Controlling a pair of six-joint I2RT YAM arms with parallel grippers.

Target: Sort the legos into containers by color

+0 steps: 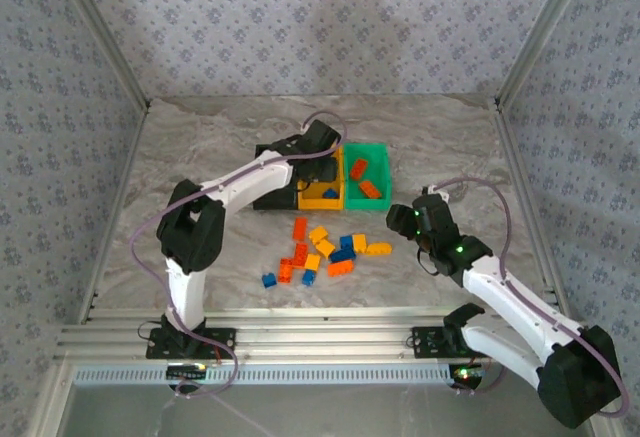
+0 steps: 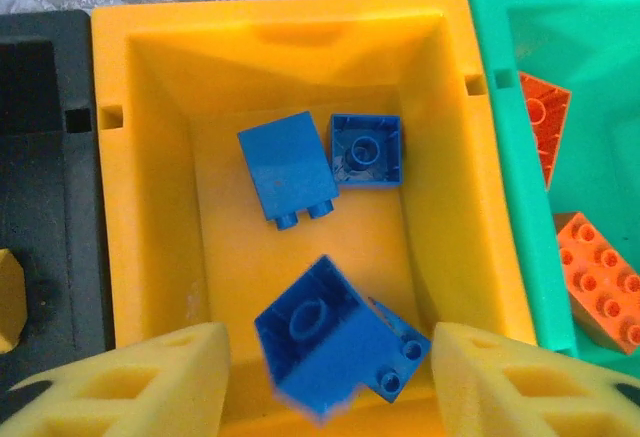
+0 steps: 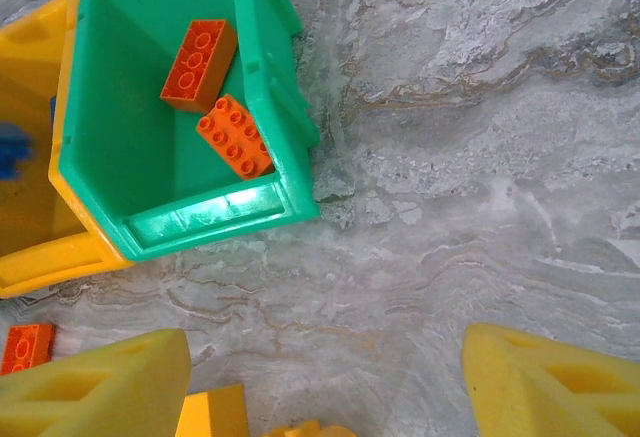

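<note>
Top external camera gives me a grey-brown marbled tabletop (image 1: 450, 137) boxed in by walls (image 1: 300, 17) papered in a small floral print, with aluminium rails (image 1: 320, 332) along the bottom of the frame. Three containers sit side by side just above centre: the black bin (image 2: 45, 157), largely hidden under the left arm (image 1: 240, 177), the yellow-orange bin (image 2: 300, 17) in the middle, and the green bin (image 3: 200, 217) to its right. My left gripper (image 2: 325, 347) hangs over the yellow-orange bin with jaws spread wide, gripping nothing. A blurred blue brick (image 2: 310, 337) shows between them low in the left wrist view. Higher in that bin lie a blue brick on its side (image 2: 288, 167) and a square blue brick (image 2: 366, 149), and another lies partly behind the blurred one, so I count four. The green bin holds two red-orange bricks (image 3: 200, 62). My right gripper (image 3: 328, 342) sits over bare tabletop right of the loose pile, jaws spread and empty. The loose legos (image 1: 325, 248) lie below the bins, roughly thirteen: about four blue, four red-orange, five yellow-orange
</note>
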